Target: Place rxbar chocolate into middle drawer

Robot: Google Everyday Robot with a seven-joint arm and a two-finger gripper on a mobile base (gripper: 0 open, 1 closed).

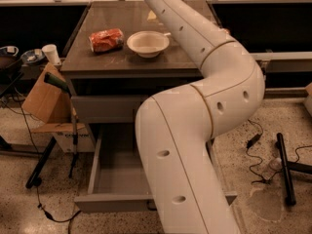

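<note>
The middle drawer (114, 172) stands pulled open below the table, its long grey tray showing and its thin front (109, 203) nearest me. My white arm (209, 106) crosses the view from the bottom, bends at the right and reaches over the tabletop out of the top edge. It covers the drawer's right part. My gripper is out of view beyond the top edge. The rxbar chocolate does not show; it is hidden or out of view.
On the dark tabletop (112, 18) lie an orange-red can (106, 39) and a white bowl (147, 44). A closed grey drawer front (102, 108) sits above the open drawer. A cardboard box (43, 99), a white cup (50, 53) and a black stand (48, 152) are left; cables and a stand leg (284, 169) right.
</note>
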